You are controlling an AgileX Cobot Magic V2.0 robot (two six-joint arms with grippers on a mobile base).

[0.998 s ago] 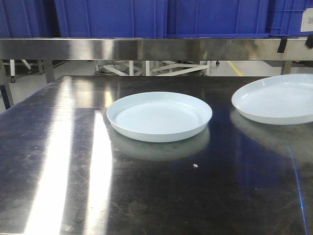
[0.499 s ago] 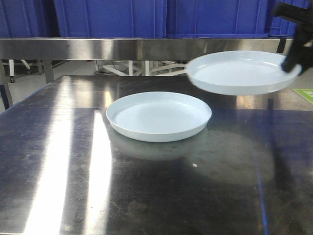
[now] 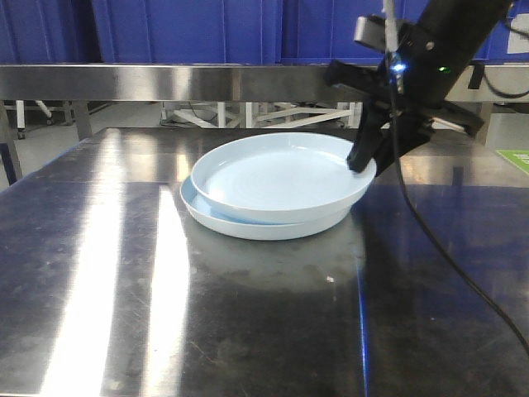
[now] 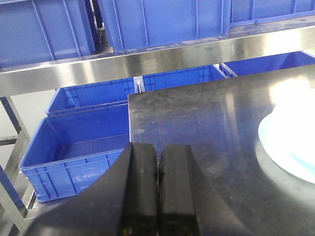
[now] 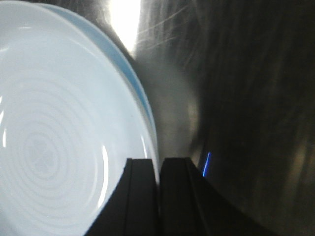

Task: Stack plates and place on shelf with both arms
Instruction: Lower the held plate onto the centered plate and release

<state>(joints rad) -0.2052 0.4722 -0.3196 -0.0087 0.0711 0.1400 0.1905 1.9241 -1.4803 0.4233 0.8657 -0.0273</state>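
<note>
Two pale blue-white plates sit mid-table. The upper plate (image 3: 277, 175) rests tilted on the lower plate (image 3: 216, 218), shifted slightly to the right. My right gripper (image 3: 361, 163) is shut on the upper plate's right rim. In the right wrist view its jaws (image 5: 158, 164) pinch the rim of the upper plate (image 5: 54, 137), and the lower plate (image 5: 134, 84) shows as a blue sliver beyond. My left gripper (image 4: 158, 157) is shut on nothing, over the table's left part, with the plates (image 4: 290, 142) at its right. The shelf rail (image 3: 165, 83) runs behind the table.
The dark steel tabletop (image 3: 124, 289) carries a small white speck (image 3: 330, 279). Blue crates (image 3: 248, 29) fill the shelf tier above the rail. More blue crates (image 4: 78, 142) stand low beside the table's left edge. A black cable (image 3: 438, 248) hangs from the right arm over the table.
The right arm carried the second plate from the far right leftward and down onto the centre plate. The centre plate has stayed in place.
</note>
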